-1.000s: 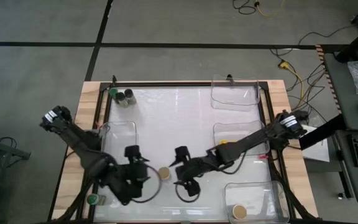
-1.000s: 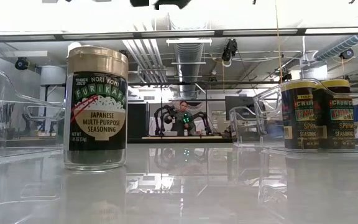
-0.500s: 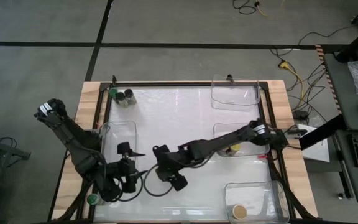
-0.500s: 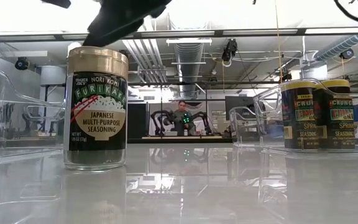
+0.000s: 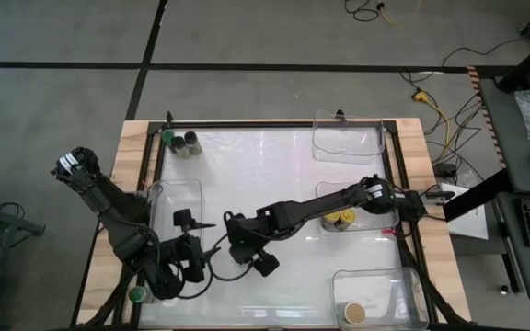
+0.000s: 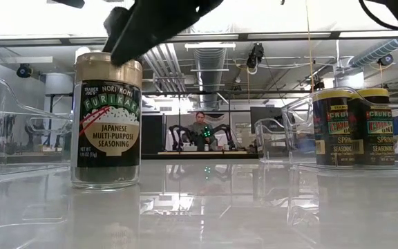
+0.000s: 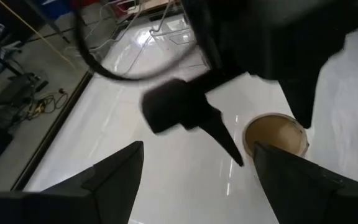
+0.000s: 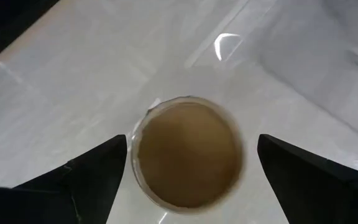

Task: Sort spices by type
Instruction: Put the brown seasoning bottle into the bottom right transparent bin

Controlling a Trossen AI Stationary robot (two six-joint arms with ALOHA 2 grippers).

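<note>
Right gripper (image 8: 185,165) has swung over the tan-lidded jar (image 8: 187,154) — fingers spread, pickup imminent; left gripper (image 5: 191,248), open-fingered, waits at nine o'clock.

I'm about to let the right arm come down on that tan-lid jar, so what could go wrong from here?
1. The right gripper hangs open over the tan-lid furikake jar, which stands free on the glossy table; an off-centre close could tip or slide it.
2. The left gripper hovers close beside it, so the arms could collide.
3. The matching tan-lid jar sits in the near right bin; carrying it there passes the bin holding yellow-lid jars.
</note>
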